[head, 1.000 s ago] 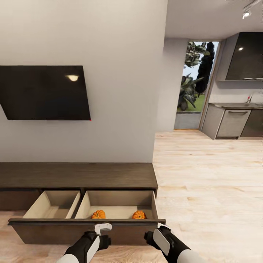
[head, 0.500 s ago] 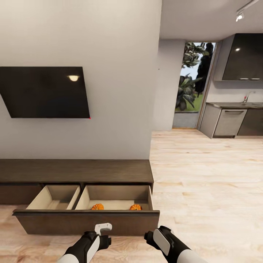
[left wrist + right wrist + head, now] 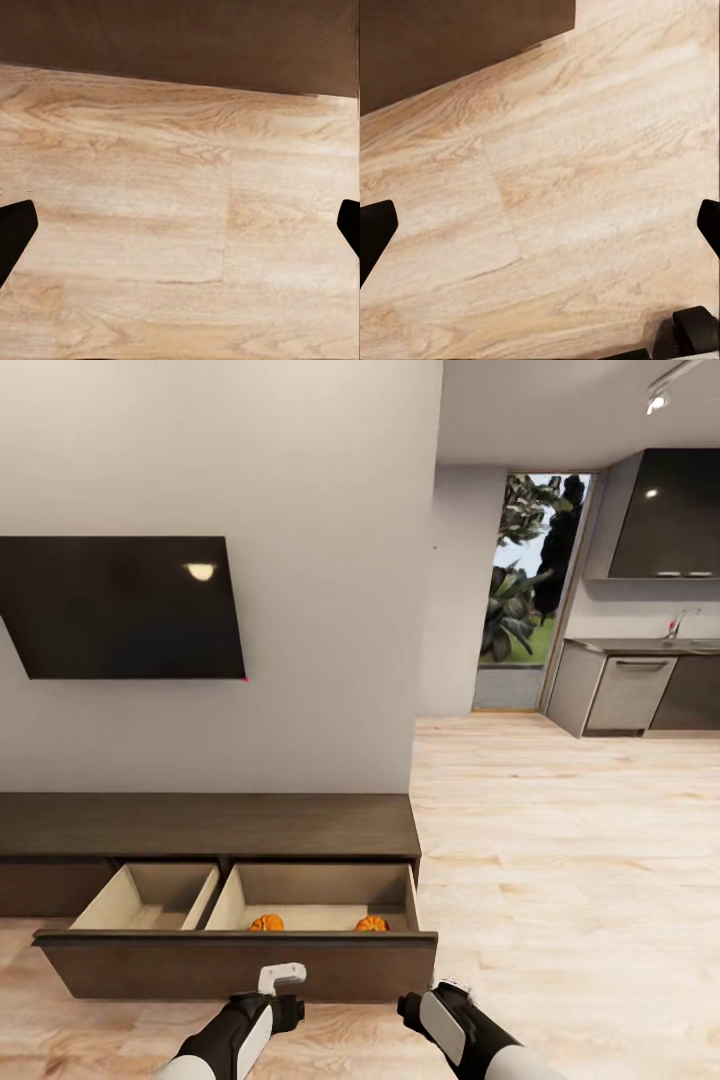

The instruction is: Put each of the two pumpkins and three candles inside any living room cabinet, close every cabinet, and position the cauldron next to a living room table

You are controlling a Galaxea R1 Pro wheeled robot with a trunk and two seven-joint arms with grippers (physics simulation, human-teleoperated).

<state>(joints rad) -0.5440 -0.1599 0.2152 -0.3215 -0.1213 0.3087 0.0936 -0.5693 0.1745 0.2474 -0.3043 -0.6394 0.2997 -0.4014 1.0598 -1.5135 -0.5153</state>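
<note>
Both hands empty, fingers spread, hanging over the plank floor just short of the open drawer.

Left hand (image 3: 280, 982) and right hand (image 3: 437, 1000) show dark fingertips wide apart above pale, matte wood-grain floor (image 3: 560, 840). Ahead, the low dark-brown cabinet (image 3: 200, 825) has its long drawer (image 3: 240, 965) pulled out, beige-lined; two ribbed orange pumpkins (image 3: 266, 923) (image 3: 371, 924) sit inside its right compartment. I judge the pumpkins done; candles, closing the cabinet and moving the cauldron remain. A glossy black screen (image 3: 120, 608) hangs above.
</note>
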